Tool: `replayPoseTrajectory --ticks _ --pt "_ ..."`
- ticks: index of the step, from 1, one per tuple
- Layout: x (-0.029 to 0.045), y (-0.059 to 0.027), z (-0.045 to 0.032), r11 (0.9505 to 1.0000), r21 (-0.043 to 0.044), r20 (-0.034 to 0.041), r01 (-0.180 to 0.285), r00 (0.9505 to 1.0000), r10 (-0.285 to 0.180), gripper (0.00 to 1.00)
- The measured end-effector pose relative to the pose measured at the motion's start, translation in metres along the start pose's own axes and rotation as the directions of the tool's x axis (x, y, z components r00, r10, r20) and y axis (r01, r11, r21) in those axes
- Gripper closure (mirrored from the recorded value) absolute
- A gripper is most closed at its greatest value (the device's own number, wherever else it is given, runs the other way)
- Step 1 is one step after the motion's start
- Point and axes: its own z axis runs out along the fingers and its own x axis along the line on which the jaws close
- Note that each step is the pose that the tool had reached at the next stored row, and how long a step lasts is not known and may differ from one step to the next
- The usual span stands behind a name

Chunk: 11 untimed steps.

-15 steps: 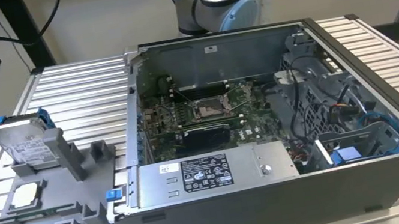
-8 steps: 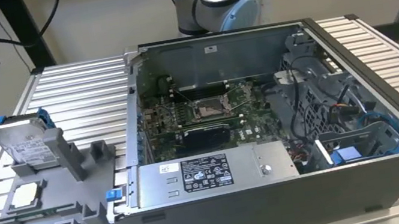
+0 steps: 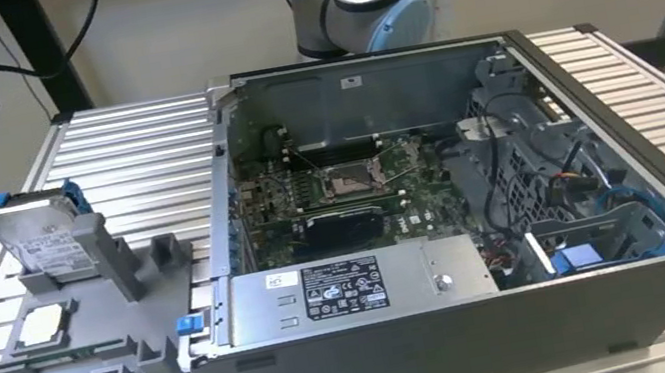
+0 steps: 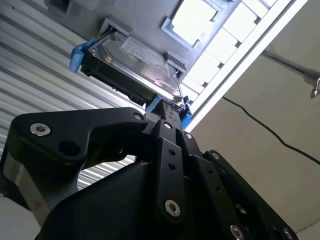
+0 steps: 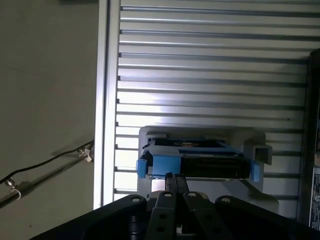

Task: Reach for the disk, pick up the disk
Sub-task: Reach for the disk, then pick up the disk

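Closest to the lens in both wrist views is the black linkage of the gripper (image 5: 175,178), its two fingers running forward side by side. They appear pressed together with nothing between them, though the tips overlap the drive's edge here, so a slight gap cannot be ruled out. Beyond the tips sits the hard disk (image 3: 40,238), a silver-grey drive with a white label and a bright blue frame round its edges. It stands on edge, leaning back, in a slot of the grey fixture plate (image 3: 81,362) at the exterior view's left, near the edge of the ribbed aluminium table (image 3: 137,148). A square processor chip (image 3: 42,324) lies flat in a pocket of the same plate, and the open computer case (image 3: 468,346) stands to the exterior view's right.

In the exterior view the gripper hangs above and outward of the hard disk, its tips right at the drive's blue upper edge. I judge the reach to be the step in hand: the claw is lined up with the drive's upper edge, but the pickup is not yet made. A grasp calls for the claw to spread wide enough to take the drive's thickness, a straight approach along the present line, and a pinch on the drive itself rather than on the fixture's posts.
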Motion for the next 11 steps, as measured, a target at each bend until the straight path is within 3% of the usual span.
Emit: replayPoseTrajectory --ticks 8,11 --pt "0.0002 0.0 0.0 1.0 0.0 -0.0001 0.002 1.0 -0.002 1.0" --pt "0.0002 0.0 0.0 0.9996 0.0001 -0.0011 0.027 0.9996 -0.027 1.0"
